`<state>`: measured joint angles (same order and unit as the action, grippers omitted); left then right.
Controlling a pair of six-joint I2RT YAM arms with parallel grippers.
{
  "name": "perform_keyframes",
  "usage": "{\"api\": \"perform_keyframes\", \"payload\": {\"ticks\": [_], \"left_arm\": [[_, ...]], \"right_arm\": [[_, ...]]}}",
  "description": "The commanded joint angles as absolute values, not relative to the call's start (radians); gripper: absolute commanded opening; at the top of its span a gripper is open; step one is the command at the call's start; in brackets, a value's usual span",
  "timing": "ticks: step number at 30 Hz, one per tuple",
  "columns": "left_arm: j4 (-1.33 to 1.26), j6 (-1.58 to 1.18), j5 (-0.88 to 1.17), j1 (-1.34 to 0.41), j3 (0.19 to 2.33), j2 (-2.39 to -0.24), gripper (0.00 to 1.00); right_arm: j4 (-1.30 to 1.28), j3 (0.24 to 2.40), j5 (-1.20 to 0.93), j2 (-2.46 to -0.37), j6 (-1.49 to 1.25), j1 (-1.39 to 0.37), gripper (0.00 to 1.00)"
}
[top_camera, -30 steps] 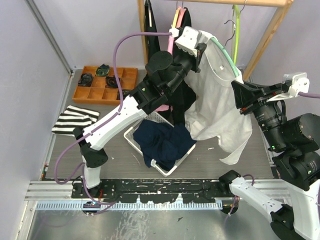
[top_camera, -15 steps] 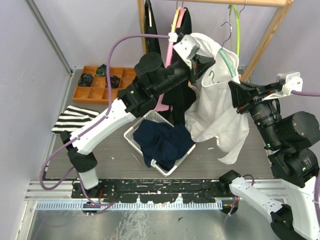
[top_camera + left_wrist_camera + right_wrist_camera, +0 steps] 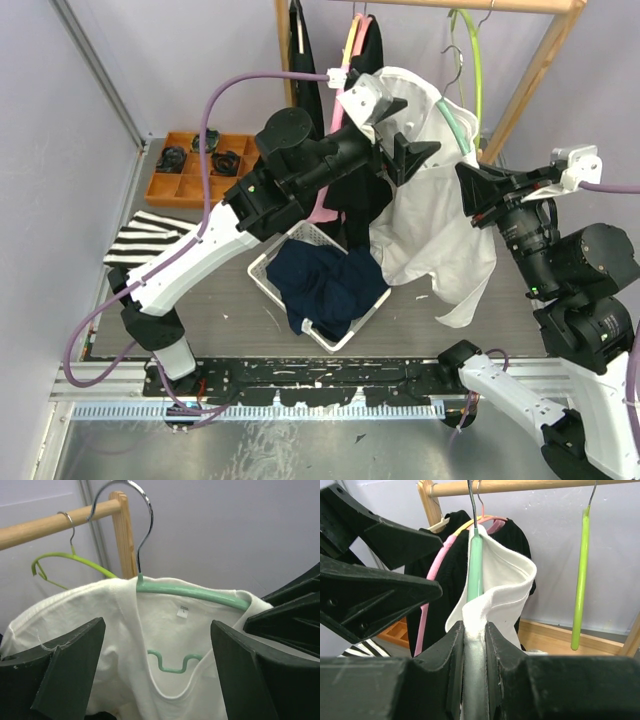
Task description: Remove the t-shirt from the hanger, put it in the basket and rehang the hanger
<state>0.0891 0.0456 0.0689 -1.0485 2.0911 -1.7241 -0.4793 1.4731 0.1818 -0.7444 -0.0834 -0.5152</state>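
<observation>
at the near edge of the table (image 3: 220,320), the two arm bases sit left and right. just beyond them a white basket (image 3: 262,275) holds a crumpled navy garment (image 3: 325,285), and a folded striped cloth (image 3: 150,240) lies to its left. over the basket's far right side the white t-shirt (image 3: 430,220) hangs on a mint-green hanger (image 3: 452,115), its hem low over the table. the right gripper (image 3: 468,186) comes in from the right and is pinched narrow on the t-shirt's shoulder, right at the end of the hanger's arm. in its wrist view, white fabric is squeezed between the fingers (image 3: 454,650), with the green arm rising out of the fold. the left gripper (image 3: 402,132) reaches in from the left with its jaws spread wide, holding nothing. its wrist view shows the collar, the label and the hanger's wavy bar between the two open fingers, apart from both. farther back an orange tray (image 3: 200,180) with small dark items sits by the wall. at the very back a wooden rail (image 3: 530,5) carries a black garment (image 3: 372,45) on pink and yellow hangers, and an empty lime hanger (image 3: 470,50).
</observation>
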Motion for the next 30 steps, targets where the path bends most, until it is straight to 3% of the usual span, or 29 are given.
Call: {"api": "perform_keyframes", "payload": {"ticks": [1,20,25,30], "left_arm": [[-0.026,0.098,0.070,-1.047,2.078,-1.694,0.94],[0.044,0.126,0.059,-1.043,2.314,-1.903,0.77],[0.031,0.117,0.063,-1.038,2.316,-1.917,0.62],[0.029,0.107,0.072,-1.038,2.328,-1.929,0.36]], "right_arm": [[-0.363,1.465,0.177,-0.723,-0.102,-0.515,0.01],[-0.383,1.426,0.150,-0.688,-0.120,-0.515,0.01],[-0.384,1.425,0.137,-0.689,-0.122,-0.515,0.01],[-0.392,1.428,0.138,-0.687,-0.122,-0.514,0.01]]}}
